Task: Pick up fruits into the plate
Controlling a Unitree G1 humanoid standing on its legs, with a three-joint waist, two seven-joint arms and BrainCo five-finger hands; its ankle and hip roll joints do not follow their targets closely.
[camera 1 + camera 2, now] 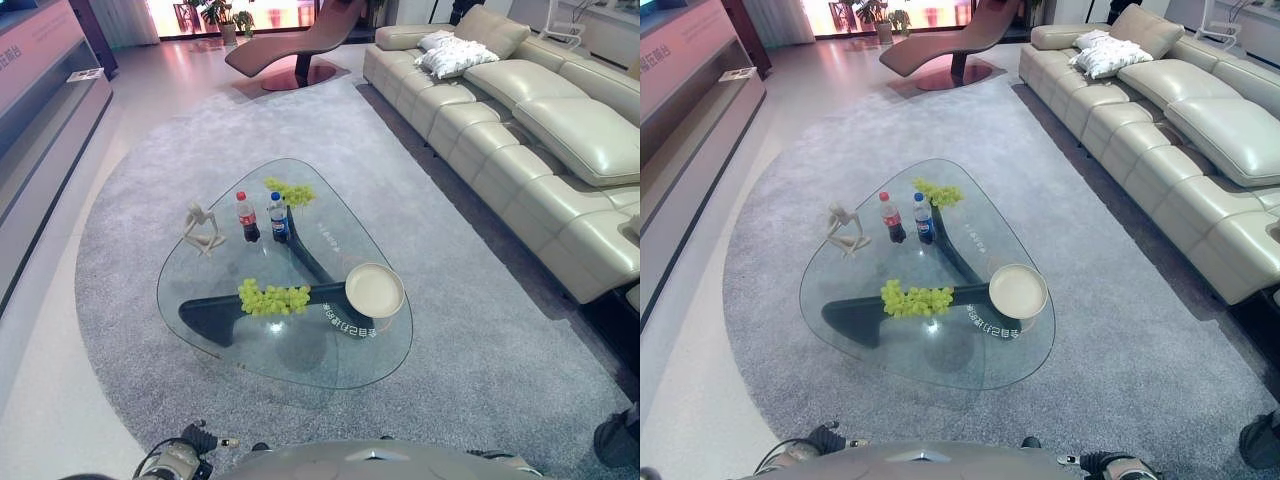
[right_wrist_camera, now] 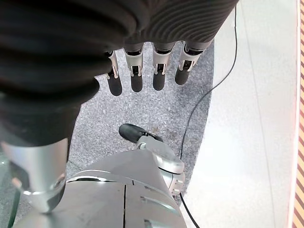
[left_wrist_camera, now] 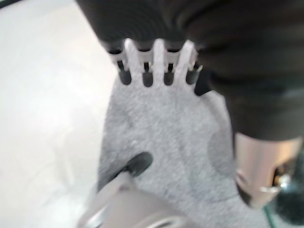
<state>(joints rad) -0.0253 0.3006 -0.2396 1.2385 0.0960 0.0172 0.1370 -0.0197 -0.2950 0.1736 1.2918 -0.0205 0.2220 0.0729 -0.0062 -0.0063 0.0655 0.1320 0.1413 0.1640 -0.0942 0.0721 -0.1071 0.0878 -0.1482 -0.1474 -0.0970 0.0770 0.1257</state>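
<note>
Glass table point(image 1: 200, 345) on a grey rug point(image 1: 120, 330) carries, from left to right: a pale figurine point(image 1: 202, 229), a red-capped bottle point(image 1: 247, 217), a blue-capped bottle point(image 1: 279, 217), one grape bunch point(image 1: 290, 191) behind the bottles, a second grape bunch point(image 1: 273, 297) nearer the robot, and an empty plate point(image 1: 374, 290) with pale lettering, too small to read, on the dark base just beside it. Left hand point(image 3: 156, 66) hangs over the rug edge with fingers relaxed and straight, holding nothing; right hand point(image 2: 142, 71) hangs likewise over the rug, fingers extended and empty
</note>
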